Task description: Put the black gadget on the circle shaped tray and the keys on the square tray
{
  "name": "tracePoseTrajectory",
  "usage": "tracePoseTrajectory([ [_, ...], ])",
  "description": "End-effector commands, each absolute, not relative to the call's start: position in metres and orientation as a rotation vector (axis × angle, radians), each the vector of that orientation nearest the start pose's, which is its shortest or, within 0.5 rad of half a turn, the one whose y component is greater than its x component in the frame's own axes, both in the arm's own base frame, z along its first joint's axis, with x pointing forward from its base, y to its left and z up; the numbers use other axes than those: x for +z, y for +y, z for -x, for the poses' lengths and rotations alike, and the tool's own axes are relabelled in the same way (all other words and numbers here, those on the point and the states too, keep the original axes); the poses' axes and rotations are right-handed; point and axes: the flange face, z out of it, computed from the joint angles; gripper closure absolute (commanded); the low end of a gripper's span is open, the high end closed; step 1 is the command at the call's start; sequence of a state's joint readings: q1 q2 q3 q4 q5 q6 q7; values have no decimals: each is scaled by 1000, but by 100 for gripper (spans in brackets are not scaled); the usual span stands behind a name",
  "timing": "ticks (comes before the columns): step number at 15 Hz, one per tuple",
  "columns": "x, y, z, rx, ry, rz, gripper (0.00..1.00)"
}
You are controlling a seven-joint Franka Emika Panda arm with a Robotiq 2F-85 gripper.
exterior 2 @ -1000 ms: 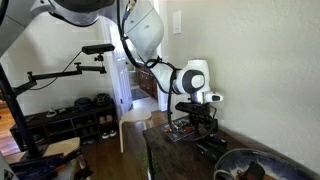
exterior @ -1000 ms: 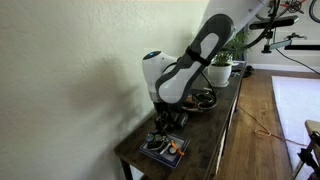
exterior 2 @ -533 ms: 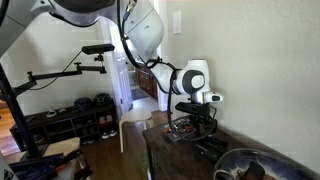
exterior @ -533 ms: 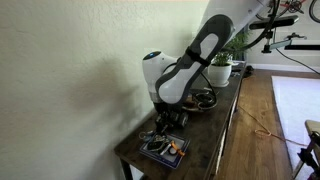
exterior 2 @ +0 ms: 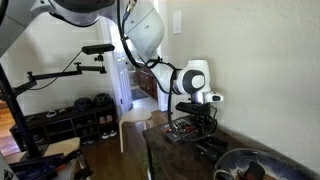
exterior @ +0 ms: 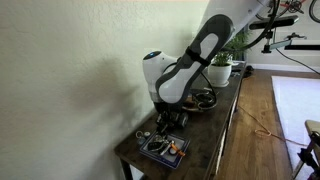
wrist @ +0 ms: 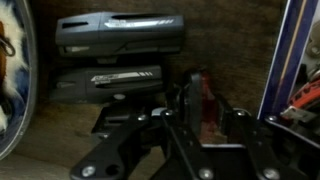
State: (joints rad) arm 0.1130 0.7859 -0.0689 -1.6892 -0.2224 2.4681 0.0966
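in an exterior view the arm [exterior: 192, 62] bends down over the near end of the worktop [exterior: 222, 118]. the jaws hang low, with the square tray [exterior: 163, 149] a little in front of them, an orange item [exterior: 172, 147] lying on it. the circle shaped tray [exterior: 205, 98] sits well behind the jaws, toward the white plant pot [exterior: 220, 70]. against the pictures from a second ago we find the jaws closer together, but hardly any shift in arm or trays.

in the exterior view from the opposite end the jaws again stand beside the square tray [exterior 2: 178, 133], and the circle shaped tray [exterior 2: 245, 165] lies well apart from them. here too the arm has hardly moved.

in the wrist view the black gadget [wrist: 120, 33] lies on bare worktop ahead of the jaws, with a second dark oblong piece [wrist: 108, 82] just beside it, nearer the jaws. the round tray's rim curves in at one side, the square tray's edge at the other, and the gadget touches neither. the jaws show only as blurred linkage with something reddish between, but they stand partly closed. we cannot tell whether they grip anything.

we cannot pick out the keys in any view. we cannot tell whether this is a grasp or a pause beside the square tray, but we judge the gadget's move not yet done.
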Motion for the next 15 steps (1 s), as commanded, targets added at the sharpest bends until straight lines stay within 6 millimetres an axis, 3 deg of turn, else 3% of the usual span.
tracePoseTrajectory([
  [1, 151, 28, -664, -48, -235, 3318, 85],
  [10, 196, 34, -655, -175, -247, 3295, 85],
  [15, 223, 25, -645, -204, -226, 3302, 85],
])
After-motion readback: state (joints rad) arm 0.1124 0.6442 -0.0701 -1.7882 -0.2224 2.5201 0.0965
